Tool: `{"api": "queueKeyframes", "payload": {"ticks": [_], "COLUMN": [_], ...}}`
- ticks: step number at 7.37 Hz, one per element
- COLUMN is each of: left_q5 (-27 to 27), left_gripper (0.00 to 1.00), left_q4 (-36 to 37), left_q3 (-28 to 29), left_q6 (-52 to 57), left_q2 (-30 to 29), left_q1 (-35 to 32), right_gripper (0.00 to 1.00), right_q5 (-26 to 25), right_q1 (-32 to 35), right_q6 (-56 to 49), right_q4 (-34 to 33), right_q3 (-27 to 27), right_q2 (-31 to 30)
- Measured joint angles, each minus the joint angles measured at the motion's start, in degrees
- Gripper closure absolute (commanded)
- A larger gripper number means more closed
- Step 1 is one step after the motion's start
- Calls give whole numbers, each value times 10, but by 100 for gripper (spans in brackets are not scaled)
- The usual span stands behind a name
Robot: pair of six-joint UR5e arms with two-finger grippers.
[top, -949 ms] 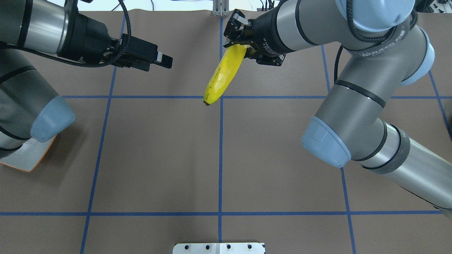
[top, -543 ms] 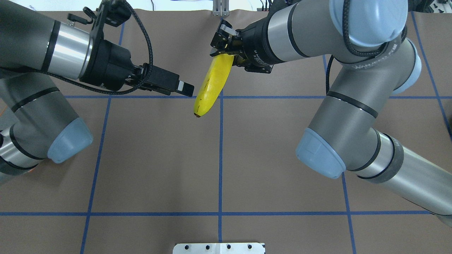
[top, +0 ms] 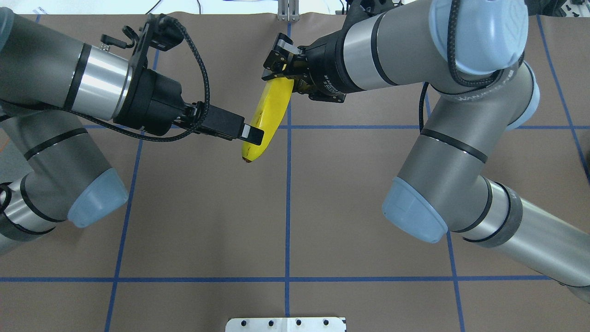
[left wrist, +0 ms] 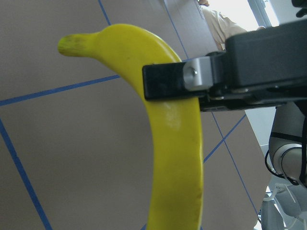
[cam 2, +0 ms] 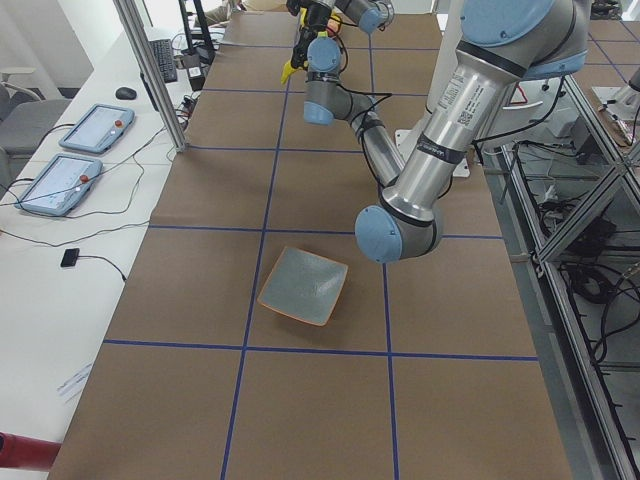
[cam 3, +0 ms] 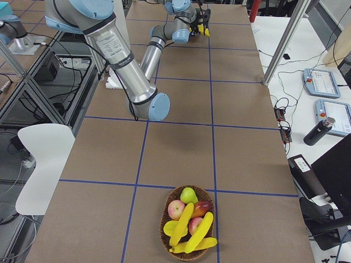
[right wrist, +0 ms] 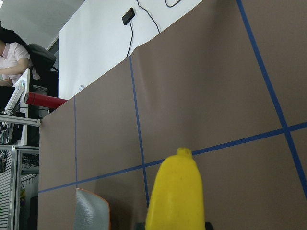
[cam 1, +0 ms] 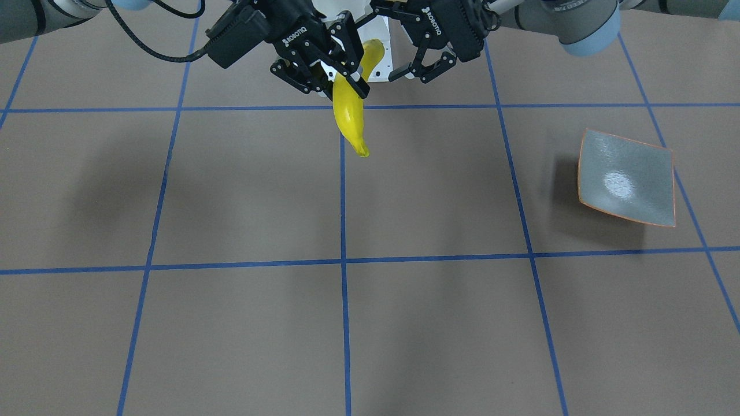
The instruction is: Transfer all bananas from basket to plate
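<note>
My right gripper (top: 279, 76) (cam 1: 341, 78) is shut on one end of a yellow banana (top: 269, 110) (cam 1: 348, 112) and holds it in the air above the far middle of the table. My left gripper (top: 253, 133) (cam 1: 419, 66) is open at the banana's other end. In the left wrist view one finger (left wrist: 172, 81) crosses in front of the banana (left wrist: 175, 158). The grey plate (cam 1: 627, 179) (cam 2: 303, 287) with an orange rim is empty on my left side. The basket (cam 3: 164, 219) holds three more bananas (cam 3: 200, 233) on my right side.
The basket also holds apples (cam 3: 176, 209) and a pear (cam 3: 188, 194). A white mounting bracket (top: 286, 324) sits at the table's near edge. Blue tape lines grid the brown table. Tablets (cam 2: 95, 127) lie on a side desk.
My left arm has swung in to the right until its open gripper reached the banana's free end. My right gripper has carried the banana leftward toward it.
</note>
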Motion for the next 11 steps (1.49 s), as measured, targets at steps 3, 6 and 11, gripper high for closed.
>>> {"api": "queueKeyframes", "payload": {"ticks": [3,6,11], "left_q5": [0,0,0], "left_gripper": [99,100,100], "left_q4": [-2,-11,-10], "left_q3": [-3,-7,-12], "left_q6": [0,-1,-13], "left_q2": [-2,-3,24], "left_q1": [8,9,9], "right_gripper": [100,0,0], "right_q5": [-1,-7,-19], "right_q1": [-7,-8,17], "right_q6": [-2,-8,-32], "right_q4": [10,12,14], "right_q3": [2,1,18], "right_q2": [0,0,-14]}}
